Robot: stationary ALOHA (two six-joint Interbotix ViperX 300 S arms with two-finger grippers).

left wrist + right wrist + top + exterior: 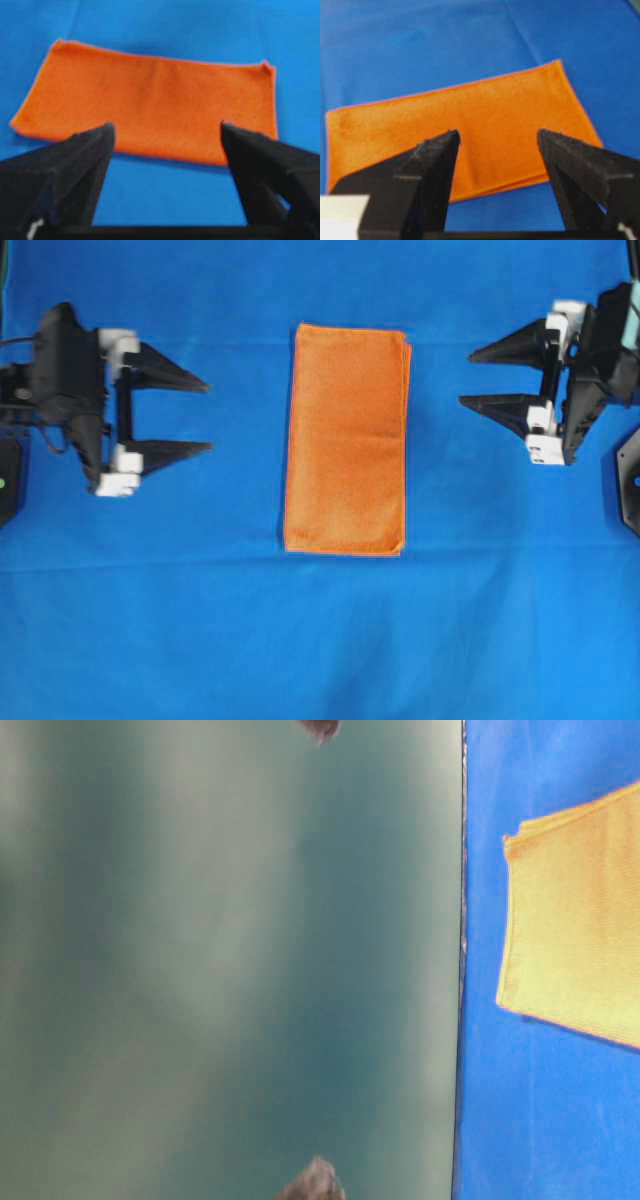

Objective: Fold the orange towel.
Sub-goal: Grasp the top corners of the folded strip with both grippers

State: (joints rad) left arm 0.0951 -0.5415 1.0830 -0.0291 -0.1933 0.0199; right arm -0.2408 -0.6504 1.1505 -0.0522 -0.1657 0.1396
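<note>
The orange towel [347,439] lies flat on the blue sheet at the middle of the overhead view, folded into a tall narrow rectangle with layered edges along its right side. It also shows in the left wrist view [150,107], the right wrist view [465,130] and the table-level view [580,920]. My left gripper [208,417] hovers left of the towel, jaws wide open and empty, tips pointing at it. On the other side my right gripper [466,379] is open too, holding nothing, apart from the towel's right edge.
The blue sheet [320,640] covers the whole table. In the table-level view a blurred grey-green surface [230,960] fills the left part. A dark arm base [630,480] sits at the right edge, and another [10,480] at the left edge.
</note>
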